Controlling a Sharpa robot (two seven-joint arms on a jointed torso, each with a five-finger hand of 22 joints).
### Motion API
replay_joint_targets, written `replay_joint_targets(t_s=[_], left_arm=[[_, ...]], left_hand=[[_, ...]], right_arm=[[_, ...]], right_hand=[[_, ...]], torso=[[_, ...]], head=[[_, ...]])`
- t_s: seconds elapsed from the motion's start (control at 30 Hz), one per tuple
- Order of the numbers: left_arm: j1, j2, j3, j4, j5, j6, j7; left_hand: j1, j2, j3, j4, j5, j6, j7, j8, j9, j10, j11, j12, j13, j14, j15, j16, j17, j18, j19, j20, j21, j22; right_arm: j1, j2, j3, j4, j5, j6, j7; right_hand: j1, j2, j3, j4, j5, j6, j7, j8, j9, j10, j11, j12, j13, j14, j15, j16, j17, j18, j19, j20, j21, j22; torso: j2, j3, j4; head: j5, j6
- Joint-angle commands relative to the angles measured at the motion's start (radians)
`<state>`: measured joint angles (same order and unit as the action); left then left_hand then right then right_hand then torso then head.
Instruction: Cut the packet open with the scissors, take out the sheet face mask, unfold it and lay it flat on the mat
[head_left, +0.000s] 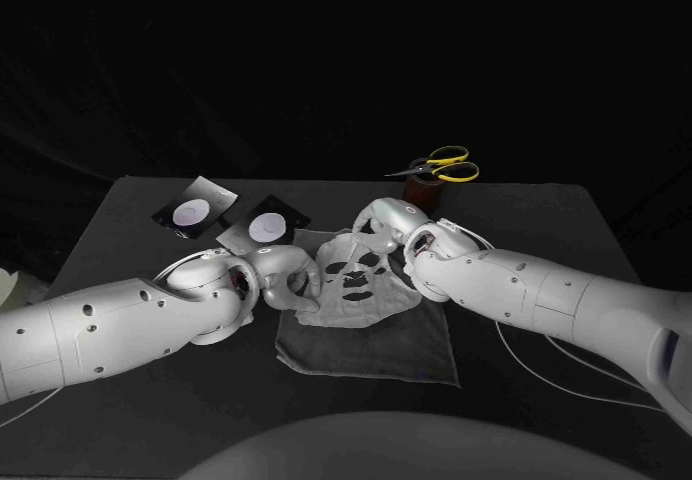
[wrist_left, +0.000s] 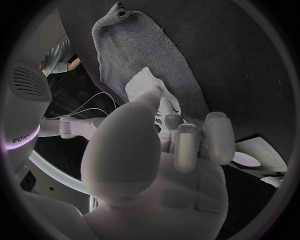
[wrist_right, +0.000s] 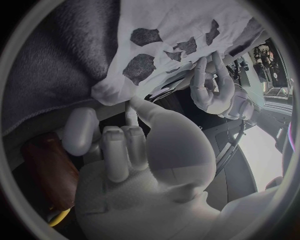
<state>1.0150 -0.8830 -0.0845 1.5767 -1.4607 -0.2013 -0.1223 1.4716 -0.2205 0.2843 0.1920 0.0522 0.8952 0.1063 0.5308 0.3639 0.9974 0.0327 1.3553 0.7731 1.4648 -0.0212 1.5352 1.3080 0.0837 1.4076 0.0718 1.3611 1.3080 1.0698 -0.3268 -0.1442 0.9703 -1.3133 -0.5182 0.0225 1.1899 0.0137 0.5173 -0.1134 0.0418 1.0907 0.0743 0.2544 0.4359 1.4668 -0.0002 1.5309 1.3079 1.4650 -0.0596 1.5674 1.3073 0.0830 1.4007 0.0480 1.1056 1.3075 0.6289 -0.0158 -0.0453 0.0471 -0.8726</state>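
Nearest the camera, a grey mat (head_left: 378, 350) lies on the black desk (head_left: 548, 230), with a white sheet face mask (head_left: 361, 290) spread open over its far half, eye and mouth holes showing. The mask's far edge comes close to the mat's far edge. The left robot hand (head_left: 281, 275) grips the mask's edge on the robot's left side; the left wrist view shows white fabric pinched between its thumb and fingers (wrist_left: 186, 145). The right robot hand (head_left: 392, 225) holds the mask's far corner, and the right wrist view shows that corner caught between its thumb and fingertips (wrist_right: 130, 109), with the sheet stretched across to the left robot hand. Whether the held parts of the mask touch the mat cannot be told. Behind the left robot hand lie one dark packet piece (head_left: 264, 226) and a second packet piece (head_left: 192, 210), each with a pale oval. Yellow-handled scissors (head_left: 444, 166) rest on a brown holder (head_left: 421, 190) at the desk's far edge, well apart from the mat.
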Motion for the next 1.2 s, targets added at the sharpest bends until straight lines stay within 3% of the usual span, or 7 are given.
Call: replay_joint_targets(t_s=[0.03, 0.27, 0.63, 0.9, 1.0, 1.07, 1.2], left_arm=[[-0.009, 0.0, -0.008, -0.005, -0.002, 0.058, -0.033], [-0.008, 0.0, -0.008, -0.005, 0.0, 0.063, -0.034], [-0.008, 0.003, -0.009, -0.005, 0.001, 0.073, -0.036], [-0.008, 0.003, -0.009, -0.005, 0.001, 0.078, -0.039], [-0.008, 0.002, -0.009, -0.005, 0.001, 0.078, -0.04], [-0.008, 0.002, -0.009, -0.004, 0.001, 0.077, -0.04], [-0.008, 0.001, -0.009, -0.004, 0.001, 0.07, -0.04]], left_hand=[[0.006, 0.001, -0.001, 0.006, -0.003, -0.007, -0.002, 0.0, -0.002, -0.001, -0.001, 0.003, 0.0, 0.053, -0.006, 0.007, 0.151, -0.013, -0.005, -0.001, -0.002, 0.034], [0.006, 0.001, -0.001, 0.006, -0.003, -0.007, -0.002, 0.0, -0.002, -0.001, -0.001, 0.003, 0.0, 0.053, -0.006, 0.007, 0.151, -0.013, -0.005, -0.001, -0.002, 0.034], [0.009, 0.001, -0.002, 0.008, -0.003, -0.009, -0.002, 0.001, -0.002, 0.0, -0.001, 0.004, 0.002, 0.053, -0.005, 0.007, 0.152, -0.013, -0.006, -0.001, -0.003, 0.033], [0.009, 0.001, -0.002, 0.008, -0.003, -0.009, -0.002, 0.001, -0.002, 0.0, -0.001, 0.004, 0.002, 0.053, -0.005, 0.007, 0.152, -0.013, -0.006, -0.001, -0.003, 0.033], [0.009, 0.001, -0.002, 0.008, -0.003, -0.009, -0.002, 0.001, -0.002, 0.0, -0.001, 0.004, 0.002, 0.053, -0.005, 0.007, 0.152, -0.013, -0.006, -0.001, -0.003, 0.033], [0.009, 0.001, -0.002, 0.008, -0.003, -0.009, -0.002, 0.001, -0.002, 0.0, -0.001, 0.004, 0.002, 0.053, -0.005, 0.007, 0.152, -0.013, -0.006, -0.001, -0.003, 0.033], [0.01, 0.0, -0.003, 0.01, -0.003, -0.01, -0.002, 0.001, -0.002, -0.002, -0.001, 0.003, 0.001, 0.052, -0.005, 0.006, 0.15, -0.013, -0.007, -0.001, -0.004, 0.033]], right_arm=[[0.003, 0.0, 0.001, 0.002, 0.0, -0.018, 0.012], [0.014, 0.0, 0.002, 0.003, -0.001, 0.007, 0.005], [0.031, 0.02, 0.003, -0.03, -0.005, 0.147, -0.015], [0.038, 0.031, 0.003, -0.051, 0.004, 0.189, -0.018], [0.039, 0.031, 0.003, -0.054, 0.014, 0.164, -0.02], [0.04, 0.03, 0.003, -0.054, 0.024, 0.131, -0.016], [0.041, 0.022, 0.003, -0.048, 0.057, 0.054, 0.011]], right_hand=[[0.003, 0.013, 0.005, 0.0, 0.007, 0.01, -0.008, 0.034, 0.046, 0.089, -0.008, 0.004, 0.235, 0.106, -0.006, 0.003, 0.264, 0.006, 0.004, -0.003, 0.006, 0.146], [0.002, 0.011, 0.01, -0.001, 0.007, 0.008, -0.008, 0.038, 0.053, 0.088, -0.009, 0.002, 0.233, 0.106, -0.007, 0.003, 0.264, 0.007, 0.003, -0.004, 0.001, 0.144], [-0.009, 0.003, 0.019, 0.0, 0.006, -0.006, -0.007, 0.045, 0.066, 0.081, -0.008, -0.016, 0.22, 0.104, -0.007, 0.001, 0.257, 0.011, -0.008, -0.005, -0.025, 0.137], [-0.064, -0.023, 0.0, 0.035, 0.006, -0.031, -0.005, 0.054, 0.088, 0.066, -0.005, -0.051, 0.195, 0.102, -0.005, -0.003, 0.248, 0.015, -0.019, -0.004, -0.05, 0.131], [-0.133, -0.076, -0.059, 0.079, 0.006, -0.109, 0.028, 0.009, 0.074, 0.052, 0.02, -0.077, 0.177, 0.098, 0.013, -0.009, 0.233, 0.018, -0.033, 0.005, -0.083, 0.122], [-0.149, -0.088, -0.086, 0.103, 0.007, -0.193, 0.06, -0.044, 0.055, 0.041, 0.05, -0.097, 0.162, 0.096, 0.038, -0.012, 0.226, 0.017, -0.043, 0.02, -0.102, 0.118], [-0.141, -0.094, -0.117, 0.121, 0.006, -0.247, 0.084, -0.082, 0.043, 0.032, 0.071, -0.109, 0.153, 0.094, 0.058, -0.014, 0.22, 0.018, -0.048, 0.038, -0.112, 0.115]], torso=[[-0.001, -0.0001, -0.0008], [-0.001, 0.0008, -0.0017], [0.0, 0.0005, 0.0005], [0.0, 0.0, -0.0011], [-0.001, 0.0001, -0.0015], [-0.001, 0.0003, -0.0021], [-0.002, 0.0015, -0.0031]], head=[[0.001, 0.0], [0.002, 0.0], [0.0, 0.0], [0.001, 0.0], [0.002, 0.0], [0.002, 0.0], [0.003, 0.0]])
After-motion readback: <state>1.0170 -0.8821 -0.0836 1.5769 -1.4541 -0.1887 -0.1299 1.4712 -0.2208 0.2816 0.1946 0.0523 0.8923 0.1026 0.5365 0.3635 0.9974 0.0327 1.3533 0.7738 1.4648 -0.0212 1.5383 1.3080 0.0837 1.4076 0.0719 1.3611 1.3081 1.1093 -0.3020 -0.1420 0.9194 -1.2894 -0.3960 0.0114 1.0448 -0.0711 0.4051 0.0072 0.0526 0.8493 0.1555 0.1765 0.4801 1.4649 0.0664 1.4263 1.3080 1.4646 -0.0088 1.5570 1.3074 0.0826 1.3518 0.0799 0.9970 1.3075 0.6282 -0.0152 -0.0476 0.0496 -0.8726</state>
